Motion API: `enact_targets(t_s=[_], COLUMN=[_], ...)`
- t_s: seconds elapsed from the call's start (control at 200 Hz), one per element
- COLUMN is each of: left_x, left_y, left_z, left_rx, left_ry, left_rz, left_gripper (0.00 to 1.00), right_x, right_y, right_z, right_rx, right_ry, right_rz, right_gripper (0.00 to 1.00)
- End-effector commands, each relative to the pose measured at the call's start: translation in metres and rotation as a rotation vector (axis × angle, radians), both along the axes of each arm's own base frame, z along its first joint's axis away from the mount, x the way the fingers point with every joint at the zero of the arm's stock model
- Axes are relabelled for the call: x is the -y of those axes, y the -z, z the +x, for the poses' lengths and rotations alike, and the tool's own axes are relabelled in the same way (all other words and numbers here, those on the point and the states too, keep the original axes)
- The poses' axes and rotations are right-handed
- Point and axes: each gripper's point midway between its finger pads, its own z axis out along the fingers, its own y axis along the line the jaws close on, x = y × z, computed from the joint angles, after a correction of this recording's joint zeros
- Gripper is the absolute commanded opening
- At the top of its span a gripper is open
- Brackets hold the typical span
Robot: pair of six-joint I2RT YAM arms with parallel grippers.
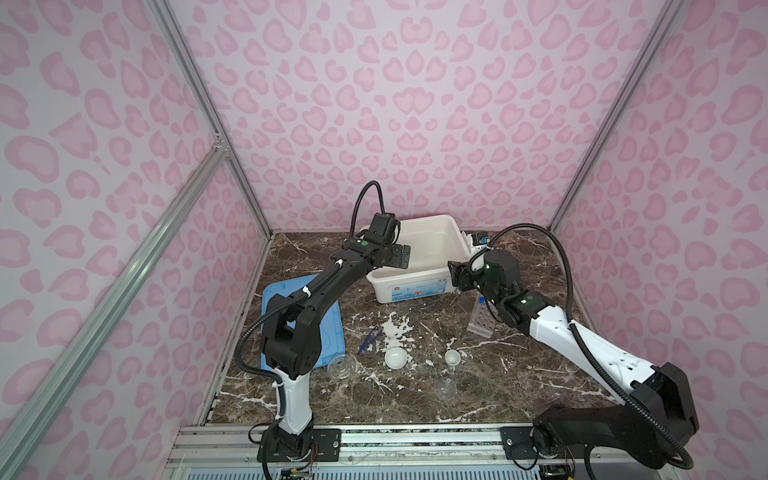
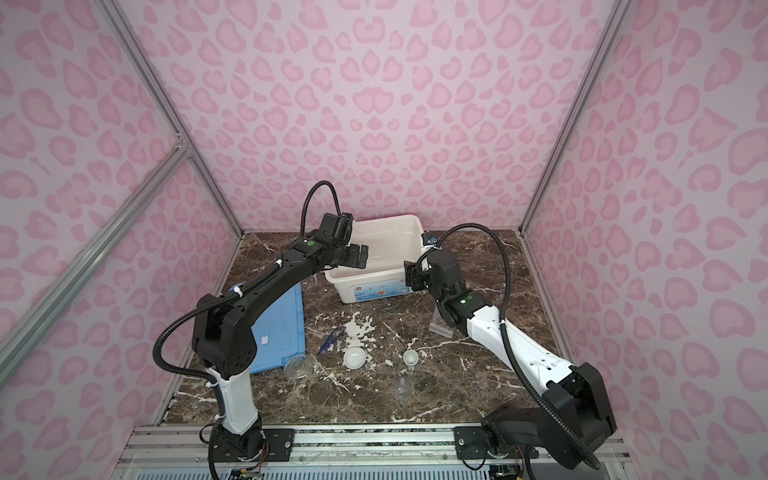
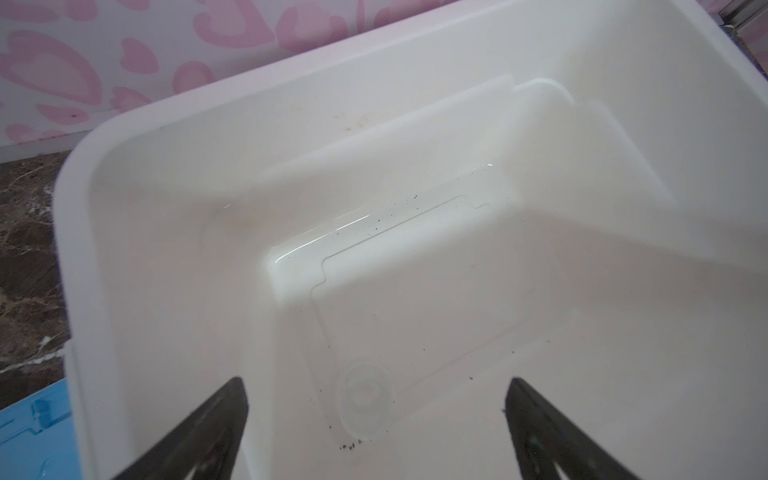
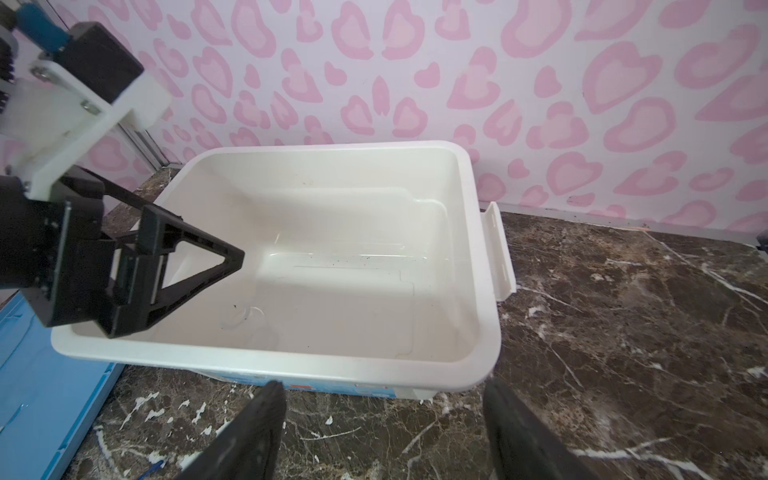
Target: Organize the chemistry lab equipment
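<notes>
Over the white bin (image 1: 415, 286), the left gripper (image 1: 404, 257) was seen with its jaws spread wide and nothing clamped. A small clear beaker (image 3: 365, 395) was spotted on the bin floor below. The right gripper (image 1: 455, 276) was held beside the bin, jaws apart and empty. Further right, the clear rack (image 1: 482, 318) was seen on the table.

The right arm (image 1: 548, 328) partly hides the clear rack (image 1: 480, 322).

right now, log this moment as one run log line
left jaws open, empty, over bin | right jaws open, empty, beside bin | in bin: small clear glass | outside: two bowls, tweezers, rack
</notes>
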Motion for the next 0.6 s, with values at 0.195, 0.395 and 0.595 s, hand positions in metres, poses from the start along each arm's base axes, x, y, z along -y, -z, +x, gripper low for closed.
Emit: enact_targets(t_s=[0.195, 0.395, 0.595], left_x=[-0.022, -0.036, -0.07], left_y=[-0.043, -0.07, -0.057], left_z=[-0.032, -0.066, -0.114], left_rx=[0.123, 0.165, 0.077], left_ry=[-0.057, -0.098, -0.18], left_rz=[0.061, 0.04, 0.055], left_gripper=[0.98, 0.98, 0.98], right_x=[0.008, 0.014, 0.024], right_y=[-0.003, -0.012, -0.012], right_z=[-0.001, -0.003, -0.003], right_rx=[-0.002, 0.022, 0.019], right_ry=[-0.018, -0.026, -0.045], right_rz=[-0.008, 0.007, 0.033], right_gripper=[0.82, 0.83, 0.83])
